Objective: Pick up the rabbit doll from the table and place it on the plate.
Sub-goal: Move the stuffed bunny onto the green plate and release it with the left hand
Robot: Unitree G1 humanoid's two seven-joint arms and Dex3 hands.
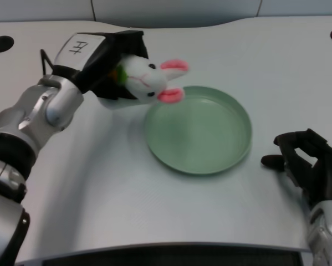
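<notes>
At the far left the silver left arm (38, 113) reaches up and across the white table (99, 199), angled toward the middle so that what it carries heads for the dish. Its left hand (102, 64), black with a white label on the back, is wrapped around the body of the rabbit (149, 80); the fingers are closed on the doll, though exactly how they lie under it is hidden by the hand itself. The rabbit is clear of the table, head and pink-lined ears pointing right, its ears just over the far-left rim of the plate (232, 105). It is not yet on the plate: most of its body hangs beside the rim, so the carry looks roughly half done, and the hand would need to travel further right before letting go. The green plate lies flat and bare in the centre. At the far right the right hand (312, 160) rests on the table, well apart from the work
</notes>
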